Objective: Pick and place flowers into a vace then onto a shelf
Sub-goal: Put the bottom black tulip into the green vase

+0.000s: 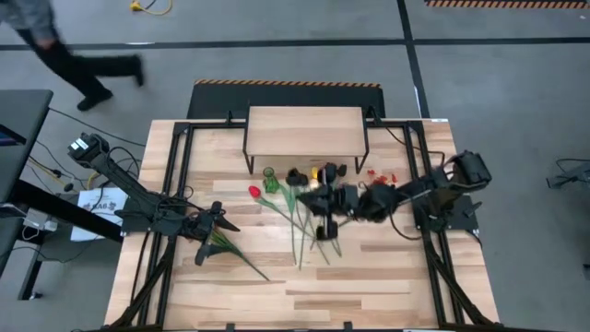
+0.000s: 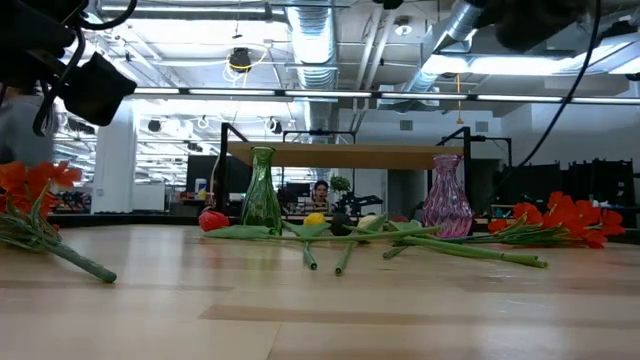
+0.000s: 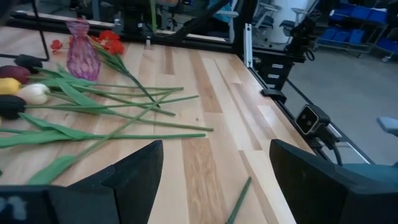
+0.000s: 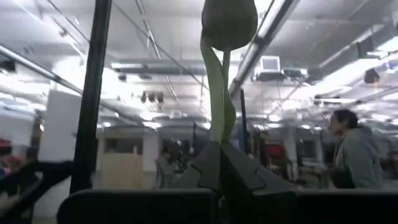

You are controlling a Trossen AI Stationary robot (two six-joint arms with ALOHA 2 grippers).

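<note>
Flowers: several loose | vases: two | left end effector apart | right end effector clamped on tulip

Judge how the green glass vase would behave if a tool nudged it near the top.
The green glass vase stands upright, tall and narrow with a slim neck, so it would probably tip rather than slide. It looks like ribbed glass: likely slippery, rigid and breakable. It appears empty, so probably light.
</note>
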